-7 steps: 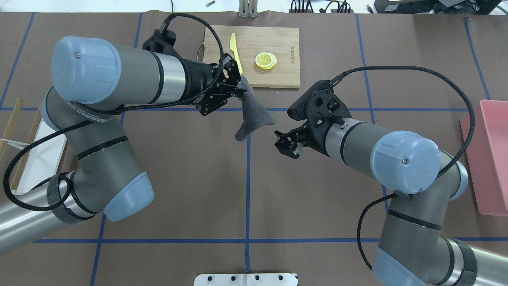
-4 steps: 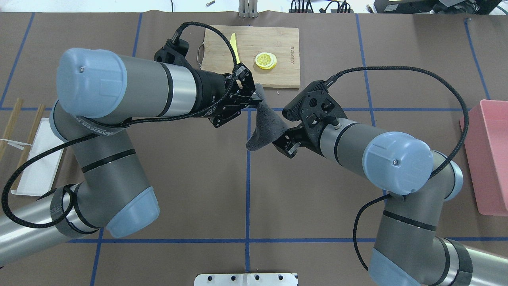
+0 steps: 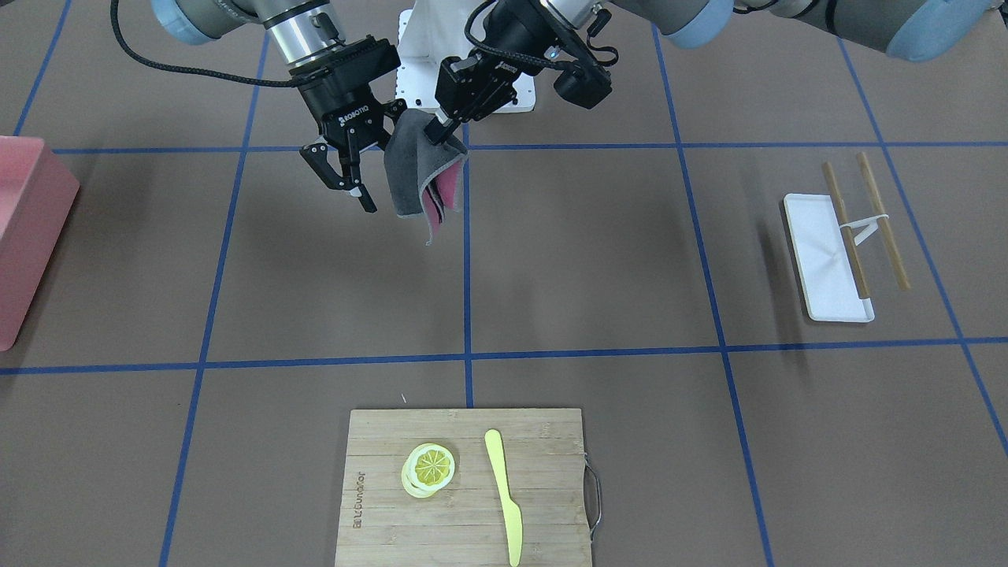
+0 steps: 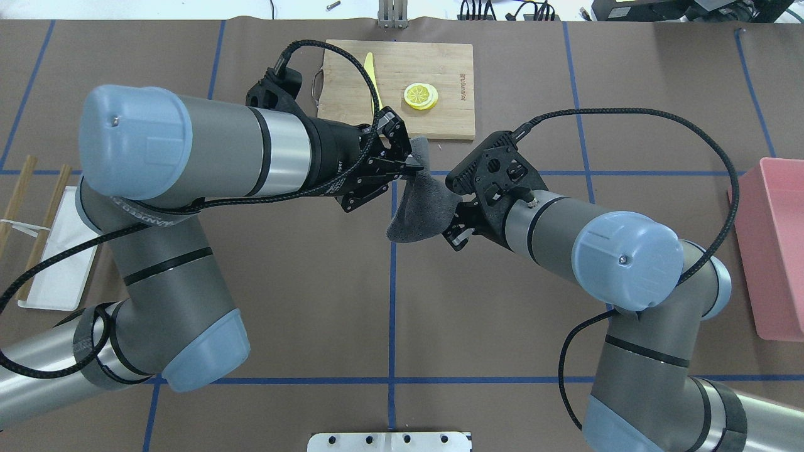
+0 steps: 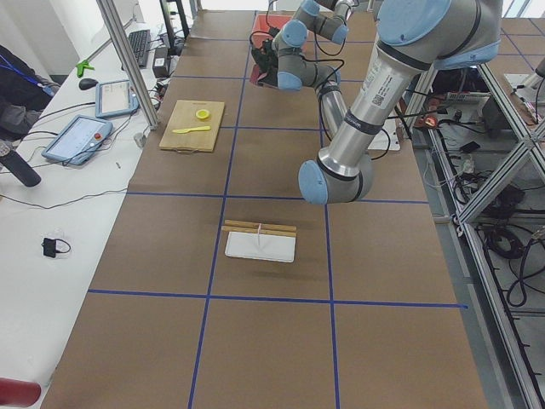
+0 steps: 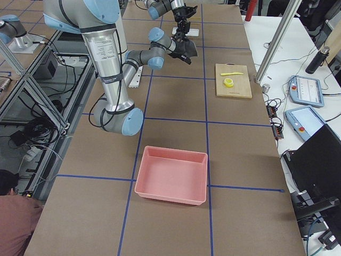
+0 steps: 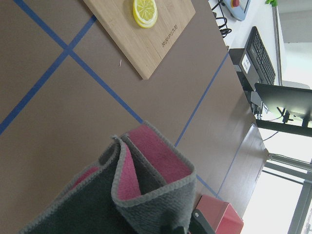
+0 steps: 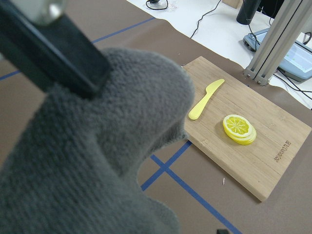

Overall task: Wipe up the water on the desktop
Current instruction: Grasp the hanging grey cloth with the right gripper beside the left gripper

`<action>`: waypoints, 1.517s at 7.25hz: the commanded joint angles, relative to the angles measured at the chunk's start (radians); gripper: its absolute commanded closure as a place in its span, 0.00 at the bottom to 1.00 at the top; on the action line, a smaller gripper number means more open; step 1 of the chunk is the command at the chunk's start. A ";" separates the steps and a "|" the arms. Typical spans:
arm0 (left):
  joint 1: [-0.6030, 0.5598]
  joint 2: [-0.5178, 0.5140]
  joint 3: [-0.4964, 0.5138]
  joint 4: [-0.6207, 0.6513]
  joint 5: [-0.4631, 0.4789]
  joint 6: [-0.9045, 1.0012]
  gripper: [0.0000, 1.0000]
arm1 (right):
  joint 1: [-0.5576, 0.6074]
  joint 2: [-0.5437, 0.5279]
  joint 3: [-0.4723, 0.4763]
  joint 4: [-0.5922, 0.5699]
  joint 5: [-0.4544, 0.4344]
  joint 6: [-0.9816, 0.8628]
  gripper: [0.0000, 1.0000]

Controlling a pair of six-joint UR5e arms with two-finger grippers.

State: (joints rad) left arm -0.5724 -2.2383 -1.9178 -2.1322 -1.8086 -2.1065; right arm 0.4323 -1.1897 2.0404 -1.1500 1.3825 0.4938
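The desktop (image 4: 301,282) is brown with blue tape lines; I see no water on it. My left gripper (image 4: 409,165) is shut on the top of a folded grey cloth with a pink inner side (image 4: 422,207) and holds it hanging above the desktop's middle. In the front view the left gripper (image 3: 441,130) pinches the cloth (image 3: 413,169). My right gripper (image 3: 354,197) is open, right beside the hanging cloth. In the overhead view the right gripper (image 4: 455,232) is against the cloth's edge. The cloth partly fills the left wrist view (image 7: 122,200) and the right wrist view (image 8: 97,146).
A bamboo cutting board (image 4: 440,119) with lemon slices (image 4: 421,96) and a yellow knife (image 4: 370,75) lies at the far middle. A pink bin (image 4: 776,251) stands at the right edge. A white tray (image 4: 59,257) with chopsticks lies at the left edge.
My left gripper has carried the cloth to the right, toward the centre line. My right gripper has moved left and come up against the hanging cloth.
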 commanded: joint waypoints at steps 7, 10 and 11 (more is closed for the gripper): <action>0.003 0.008 0.002 0.000 0.000 -0.009 1.00 | -0.003 -0.013 0.010 0.012 0.004 0.015 1.00; -0.004 0.057 0.005 0.000 0.000 0.093 0.03 | 0.012 -0.021 0.026 0.012 0.004 0.161 1.00; -0.007 0.071 0.005 0.000 -0.002 0.108 0.02 | 0.019 -0.021 0.026 0.003 0.007 0.211 1.00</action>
State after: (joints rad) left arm -0.5759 -2.1867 -1.9130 -2.1322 -1.8101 -2.0341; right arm 0.4432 -1.2075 2.0642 -1.1400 1.3875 0.6228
